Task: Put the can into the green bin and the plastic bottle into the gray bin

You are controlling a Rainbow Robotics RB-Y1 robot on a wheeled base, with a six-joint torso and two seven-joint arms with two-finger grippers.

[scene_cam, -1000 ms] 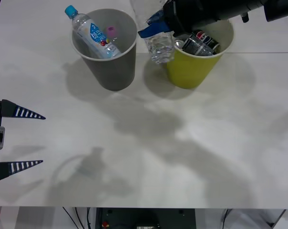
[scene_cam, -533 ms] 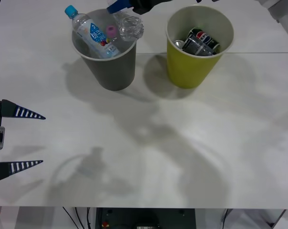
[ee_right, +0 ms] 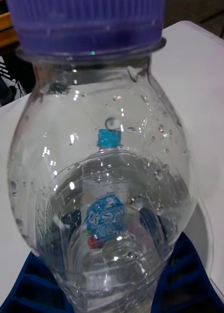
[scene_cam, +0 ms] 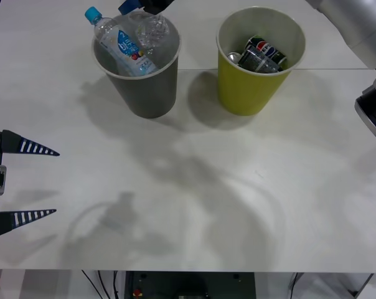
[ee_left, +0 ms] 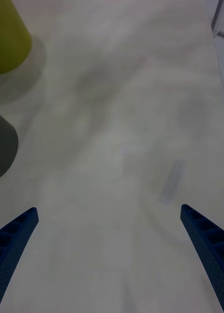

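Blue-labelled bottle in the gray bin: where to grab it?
Take the blue-labelled bottle at the neck under its cyan cap, from above on the robot's left. It leans on the gray bin's rim with that end poking out, body inside; the right tool holds the clear bottle over the rest.

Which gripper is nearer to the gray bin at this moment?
The right. The right gripper holds the plastic bottle directly over the gray bin at the table's far side. The left gripper sits open at the near left edge, well away from it.

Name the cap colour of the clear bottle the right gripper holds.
Purple. The plastic bottle's cap shows best in the right wrist view.
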